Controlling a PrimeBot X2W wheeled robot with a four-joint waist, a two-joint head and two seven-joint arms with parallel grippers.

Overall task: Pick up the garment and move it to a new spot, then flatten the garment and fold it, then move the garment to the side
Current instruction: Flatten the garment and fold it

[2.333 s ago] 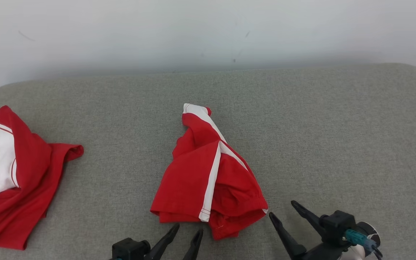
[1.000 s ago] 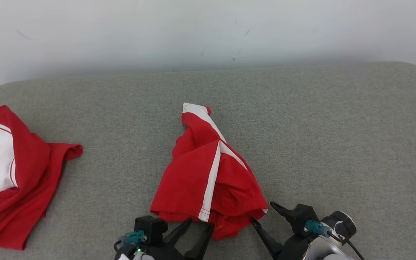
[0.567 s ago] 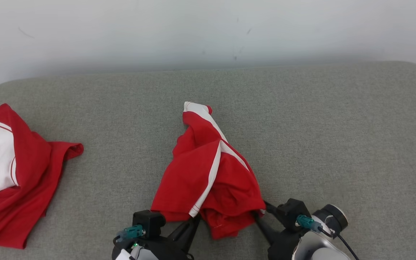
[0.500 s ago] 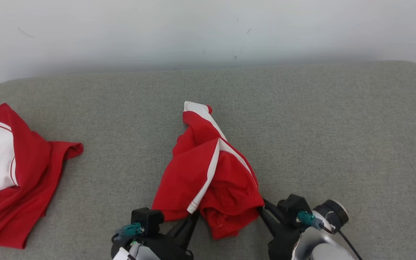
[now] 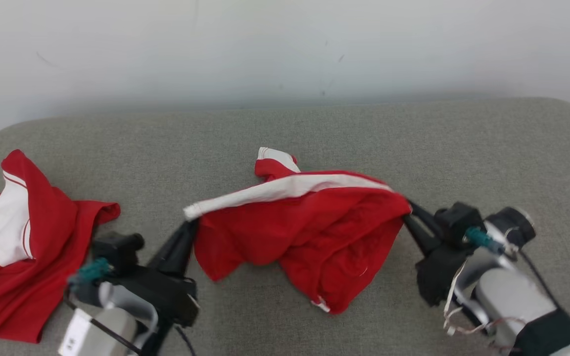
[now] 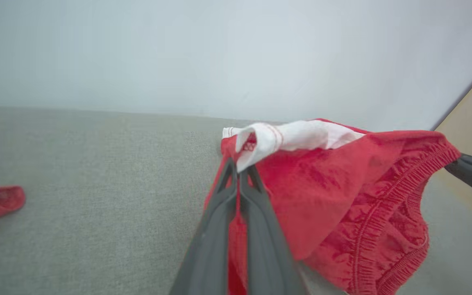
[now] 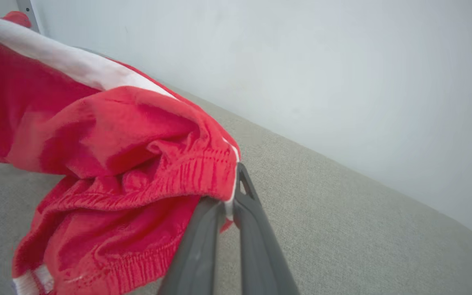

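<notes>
Since half a second ago the garment [image 5: 305, 222] has been drawn out from a narrow heap into a wide span, and both tools have swung apart and up the head view.

At 9 o'clock in that view a second garment [image 5: 27, 247], red and white, lies on the bench [image 5: 463, 148]; the left edge cuts it off.

At 8 o'clock the left tool [image 5: 188, 230] is pressed together on the garment's left end. From the head its tips are lost under the white stripe, but its wrist view shows the two fingers closed on the stripe's end.

The garment hangs at the centre between the tools, white stripe along its top. A small end at 12 o'clock rests on the bench. The lowest fold, at 6 o'clock, may touch the bench or hang just clear; I cannot tell which.

At 3 o'clock the right tool [image 5: 407, 213] pinches the gathered waistband. Its tips vanish into the cloth in the head view; its wrist view shows them shut on the hem. Both forearms are blurred, and the bottom edge cuts them off.
</notes>
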